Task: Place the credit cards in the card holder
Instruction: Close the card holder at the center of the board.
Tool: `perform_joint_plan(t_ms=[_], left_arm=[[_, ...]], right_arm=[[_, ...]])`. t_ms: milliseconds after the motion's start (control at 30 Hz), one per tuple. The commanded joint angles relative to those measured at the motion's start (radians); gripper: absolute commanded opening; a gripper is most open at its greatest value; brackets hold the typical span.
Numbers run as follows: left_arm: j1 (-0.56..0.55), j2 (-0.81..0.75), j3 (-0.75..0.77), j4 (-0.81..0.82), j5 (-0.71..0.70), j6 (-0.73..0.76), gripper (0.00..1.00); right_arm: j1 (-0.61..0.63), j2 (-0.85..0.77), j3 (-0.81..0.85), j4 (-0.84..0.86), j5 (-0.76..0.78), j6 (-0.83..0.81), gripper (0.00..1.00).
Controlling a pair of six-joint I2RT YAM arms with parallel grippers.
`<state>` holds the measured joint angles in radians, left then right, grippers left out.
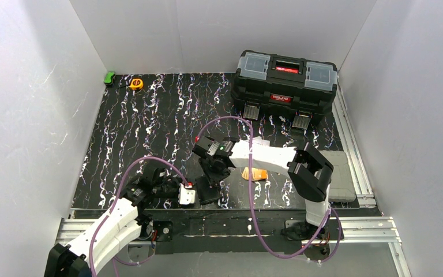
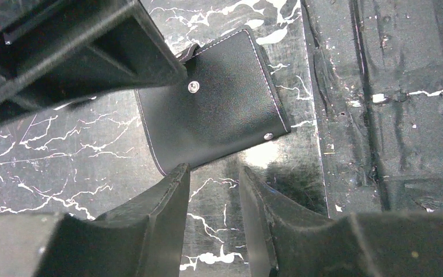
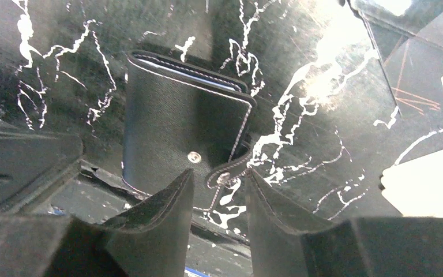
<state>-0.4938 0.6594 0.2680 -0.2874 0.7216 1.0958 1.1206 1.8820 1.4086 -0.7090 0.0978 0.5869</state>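
both claws at the folded card holder (image 2: pixel 219 109)
left gripper (image 2: pixel 214 179) and right gripper (image 3: pixel 219 182) stood narrowly parted, holding nothing; clasp tab (image 3: pixel 226 173) lay between the right tips.

A black toolbox (image 1: pixel 286 84) stands far right on the mat (image 1: pixel 150 127), a tape measure (image 1: pixel 136 83) and green object (image 1: pixel 109 78) far left.

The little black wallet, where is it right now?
Overhead, the wallet lies folded near the front edge of the table, between the left gripper and right gripper, left of the orange cards.
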Motion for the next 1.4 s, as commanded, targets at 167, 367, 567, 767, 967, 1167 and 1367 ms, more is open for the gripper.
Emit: perform_joint_plan(t_ms=[167,367,567,767,967,1167,1367], left_arm=[[-0.005,-0.013,-0.01,-0.024,0.016,-0.001,0.36],[-0.006,-0.009,-0.007,-0.022,0.02,-0.003,0.35],[-0.005,-0.008,-0.011,-0.025,0.019,0.011,0.35],[-0.005,0.037,-0.026,-0.019,0.023,0.104,0.35],[-0.005,0.143,-0.007,0.02,0.047,0.173,0.36],[-0.018,0.191,0.001,0.048,0.07,0.216,0.38],[-0.037,0.209,0.004,0.072,0.068,0.227,0.38]], right_arm=[[0.018,0.035,0.053,-0.031,0.031,-0.006,0.42],[0.016,0.01,0.038,-0.021,0.051,0.003,0.2],[0.016,-0.004,0.023,-0.012,0.048,0.011,0.07],[0.013,-0.013,0.001,-0.002,0.04,0.024,0.01],[-0.028,-0.051,-0.076,0.079,-0.052,0.046,0.01],[-0.072,-0.079,-0.153,0.178,-0.18,0.057,0.01],[-0.088,-0.087,-0.173,0.222,-0.231,0.055,0.01]])
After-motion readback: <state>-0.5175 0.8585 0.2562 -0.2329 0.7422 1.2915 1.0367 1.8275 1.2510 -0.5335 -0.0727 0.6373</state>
